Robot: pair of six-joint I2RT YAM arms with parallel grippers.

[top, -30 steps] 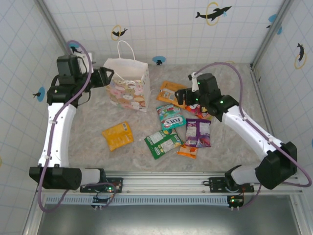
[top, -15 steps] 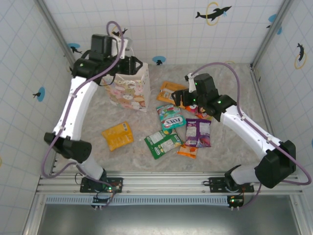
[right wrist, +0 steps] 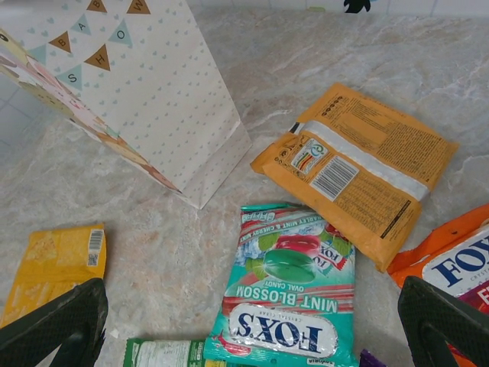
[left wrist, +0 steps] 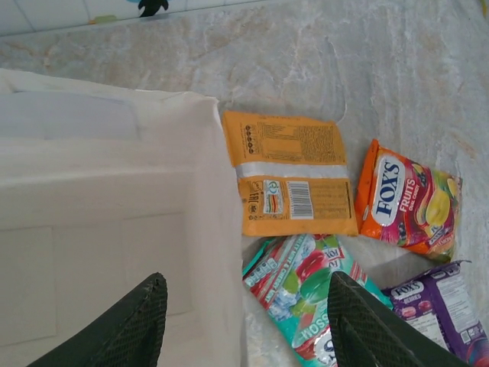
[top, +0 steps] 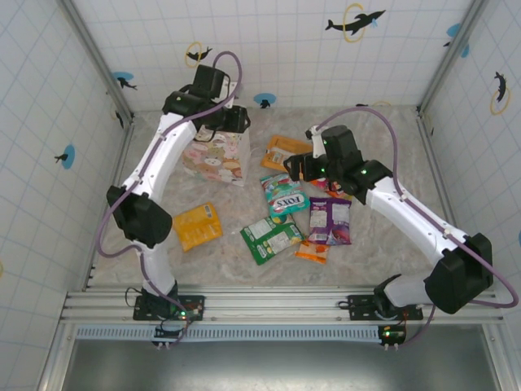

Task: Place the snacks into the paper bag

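Top external puts the paper bag at 11 o'clock with the left gripper spread astride its rim, so a sloppy move could tip it, while the right gripper hangs wide open over the teal FOX'S packet.

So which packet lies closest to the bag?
The orange packet, barcode side up with a white stripe, right beside the bag; the others lie farther off.

Fox's candy names on three packets
The teal packet reads "FOX'S", "MINT-BLOSSOM", "OVAL CANDY" and "CRYSTAL CLEAR". The orange-red packet reads "FOX'S FRUITS", and the purple packet carries a small "FOX'S". The barcode and fine print on the orange packet are too small to read, unlike the bunting letters on the paper bag.
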